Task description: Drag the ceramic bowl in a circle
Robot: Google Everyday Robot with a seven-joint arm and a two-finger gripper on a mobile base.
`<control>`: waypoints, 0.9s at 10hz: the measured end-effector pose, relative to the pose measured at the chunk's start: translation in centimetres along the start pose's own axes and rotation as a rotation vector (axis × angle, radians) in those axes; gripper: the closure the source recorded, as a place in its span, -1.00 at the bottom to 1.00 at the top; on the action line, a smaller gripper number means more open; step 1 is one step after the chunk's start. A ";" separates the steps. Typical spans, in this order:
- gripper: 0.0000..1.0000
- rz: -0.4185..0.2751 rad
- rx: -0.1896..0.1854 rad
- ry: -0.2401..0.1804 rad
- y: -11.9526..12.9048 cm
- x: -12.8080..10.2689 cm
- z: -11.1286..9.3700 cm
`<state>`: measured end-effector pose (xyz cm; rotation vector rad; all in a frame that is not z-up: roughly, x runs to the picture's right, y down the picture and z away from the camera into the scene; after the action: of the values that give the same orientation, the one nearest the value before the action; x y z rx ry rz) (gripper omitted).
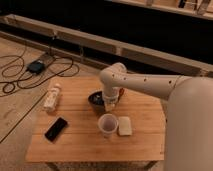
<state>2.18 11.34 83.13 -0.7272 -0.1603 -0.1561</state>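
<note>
The ceramic bowl [96, 99], small, round, dark and glossy, sits on the wooden table [75, 145] near its middle. My gripper [110, 103] points down at the bowl's right rim, at the end of the white arm [145, 84] that reaches in from the right. The gripper covers the bowl's right side. A taller white translucent cup [107, 124] stands just in front of the bowl and the gripper.
A white rectangular block [124, 125] lies right of the cup. A black phone [56, 128] lies at the front left, and a pale bottle [52, 96] lies on its side at the left. A small red thing [123, 92] is behind the arm. Cables [20, 75] run over the floor at the left.
</note>
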 end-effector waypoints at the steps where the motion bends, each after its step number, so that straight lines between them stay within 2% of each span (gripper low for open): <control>1: 1.00 0.005 0.008 0.009 -1.0 0.6 0.1; 3: 1.00 0.000 0.026 0.018 -3.3 1.0 0.4; 5: 1.00 -0.032 0.056 0.004 -6.3 -0.4 0.7; 7: 1.00 -0.084 0.090 -0.023 -9.3 -3.0 0.7; 9: 1.00 -0.142 0.112 -0.052 -11.2 -5.9 0.6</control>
<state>-5.82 3.97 89.66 -0.6081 -0.2691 -0.2618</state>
